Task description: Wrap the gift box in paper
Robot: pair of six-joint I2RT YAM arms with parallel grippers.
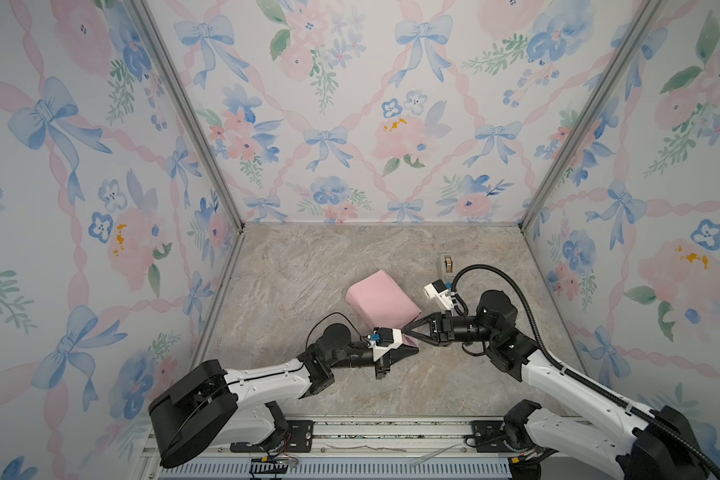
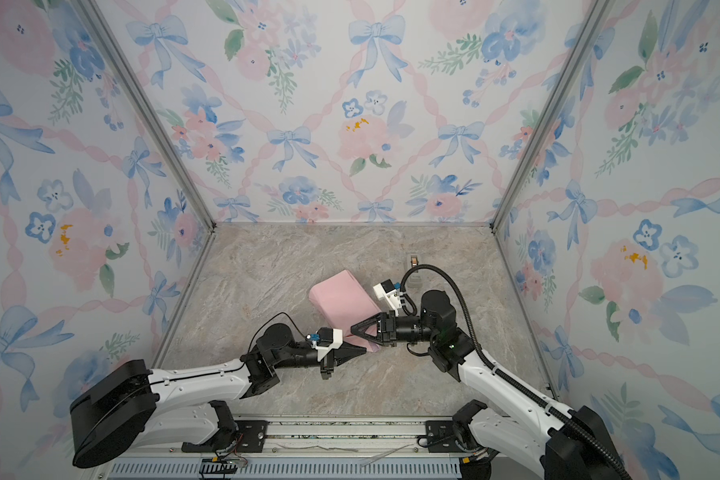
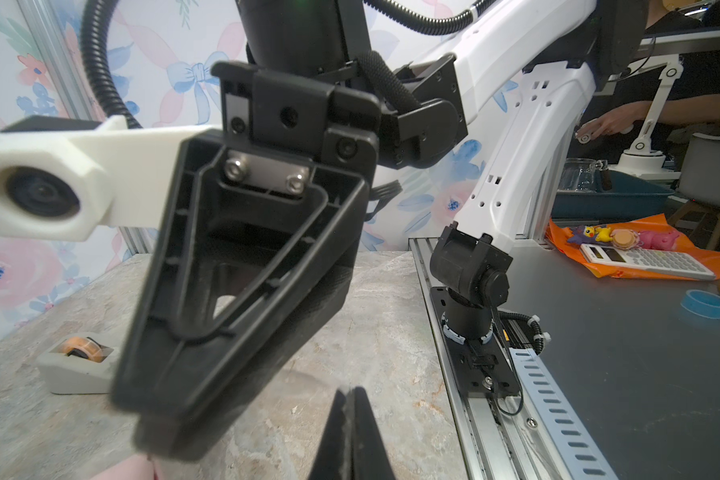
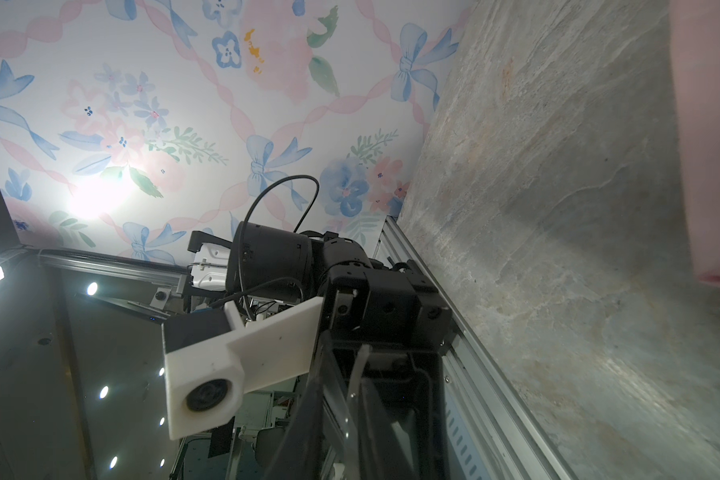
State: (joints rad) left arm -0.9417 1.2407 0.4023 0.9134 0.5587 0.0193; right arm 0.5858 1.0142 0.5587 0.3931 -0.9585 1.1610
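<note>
**Top views.** The paper (image 1: pixel 381 301), pale pink face outward, forms a blocky parcel lying askew near the middle of the marble-patterned table (image 1: pixel 308 270). The gift box is nowhere exposed and is judged to sit inside. The long faces look smooth and taut, so the main wrap appears done. The near end looks unfinished: a loose, lilac-tinged flap (image 1: pixel 410 341) juts onto the table, and no tape is discernible. The left gripper (image 1: pixel 414 351), jaws together, lies just beside that flap; whether it pinches paper cannot be told. The right gripper (image 1: pixel 406 331) points its tips at the same end. A small beige tape dispenser (image 1: pixel 447 264) stands apart, toward the back wall.

**Left wrist view.** The left gripper (image 3: pixel 352 432) shows ribbed black tips pressed together. The right gripper (image 3: pixel 159 444), a ribbed triangular plastic frame, tapers onto a sliver of paper (image 3: pixel 121 471). Its tips look nearly met, but a full close or a pinch cannot be told.

**Right wrist view.** A matte pink wall of paper (image 4: pixel 711 145) borders the veined table (image 4: pixel 558 208). Folding and taping the ends is judged left to do.
</note>
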